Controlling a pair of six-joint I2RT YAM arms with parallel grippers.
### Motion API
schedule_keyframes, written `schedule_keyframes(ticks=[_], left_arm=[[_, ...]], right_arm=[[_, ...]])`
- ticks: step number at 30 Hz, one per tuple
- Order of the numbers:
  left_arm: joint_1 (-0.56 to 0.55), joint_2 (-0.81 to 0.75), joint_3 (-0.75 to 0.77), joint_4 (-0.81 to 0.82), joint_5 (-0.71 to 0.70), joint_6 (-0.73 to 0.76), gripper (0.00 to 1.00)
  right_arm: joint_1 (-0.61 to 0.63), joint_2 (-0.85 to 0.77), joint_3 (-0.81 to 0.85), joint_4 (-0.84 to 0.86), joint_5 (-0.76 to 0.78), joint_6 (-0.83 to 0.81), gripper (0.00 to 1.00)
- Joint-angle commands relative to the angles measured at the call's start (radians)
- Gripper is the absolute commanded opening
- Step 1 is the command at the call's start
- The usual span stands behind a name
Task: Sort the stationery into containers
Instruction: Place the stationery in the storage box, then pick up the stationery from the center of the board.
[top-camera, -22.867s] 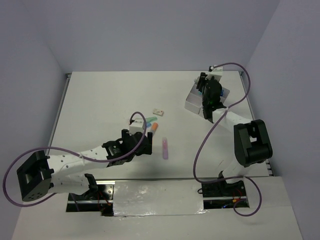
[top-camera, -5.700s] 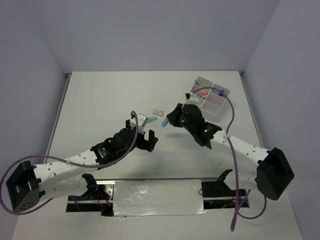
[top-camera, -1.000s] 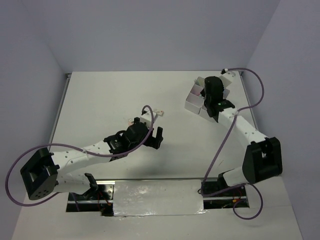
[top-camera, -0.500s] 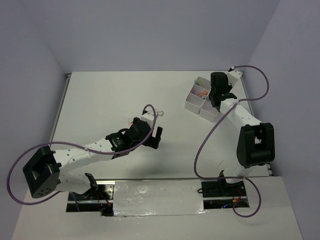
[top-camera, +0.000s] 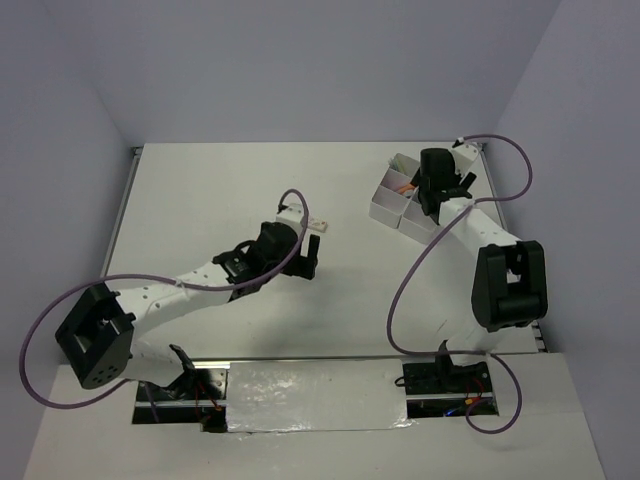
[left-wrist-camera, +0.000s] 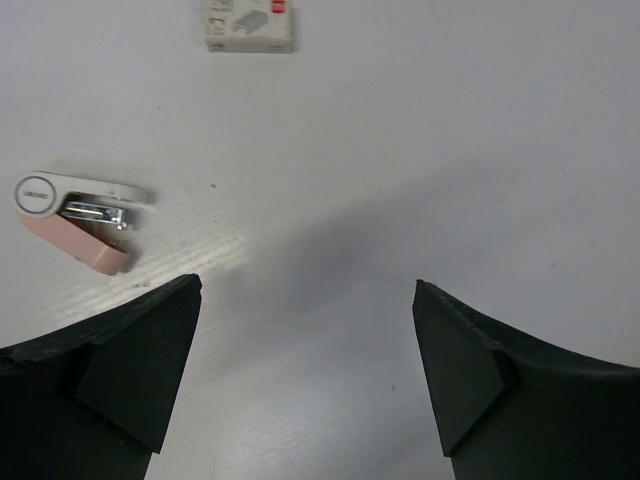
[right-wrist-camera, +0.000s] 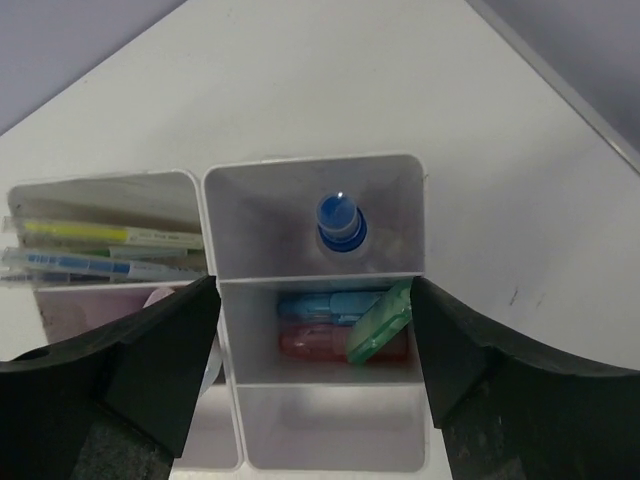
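Tray (right-wrist-camera: 400, 215): white, thin-walled, 4 compts, blue marker (right-wrist-camera: 340, 222) upright in one.

tray (right-wrist-camera: 262, 205) 1 | markers (right-wrist-camera: 338, 222) 4 | stapler (left-wrist-camera: 75, 215) 1 | small box (left-wrist-camera: 250, 22) 1 | thin pens (right-wrist-camera: 100, 236): count unclear

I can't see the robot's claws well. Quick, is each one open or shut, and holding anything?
Left gripper: open, holding nothing, near a small pink and white stapler.
Right gripper: open, empty, over the white four-compartment plastic tray.

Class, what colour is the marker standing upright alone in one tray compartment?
The marker is blue, seen best in the right wrist view.
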Motion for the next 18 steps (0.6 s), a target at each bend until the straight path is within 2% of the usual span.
schedule_keyframes(ticks=[1, 3, 6, 10, 14, 18], left_arm=[[0.076, 0.038, 0.090, 0.036, 0.051, -0.007, 0.99], [0.105, 0.098, 0.135, 0.018, 0.053, -0.013, 0.99], [0.125, 0.229, 0.267, -0.068, 0.012, -0.026, 0.99], [0.165, 0.414, 0.484, -0.158, 0.001, -0.009, 0.99], [0.234, 0.576, 0.626, -0.189, 0.070, 0.046, 0.97], [0.248, 0.681, 0.751, -0.243, 0.114, 0.089, 0.99]], right_arm=[[-0.006, -0.087, -0.022, 0.024, -0.071, 0.008, 0.85], [-0.003, -0.173, -0.042, 0.039, -0.200, 0.000, 0.85], [0.015, -0.313, -0.123, 0.065, -0.344, -0.029, 0.91], [0.070, -0.430, -0.163, -0.032, -0.544, -0.079, 0.93], [0.089, -0.585, -0.255, -0.059, -0.702, -0.092, 0.96], [0.092, -0.702, -0.336, -0.070, -0.750, -0.073, 0.98]])
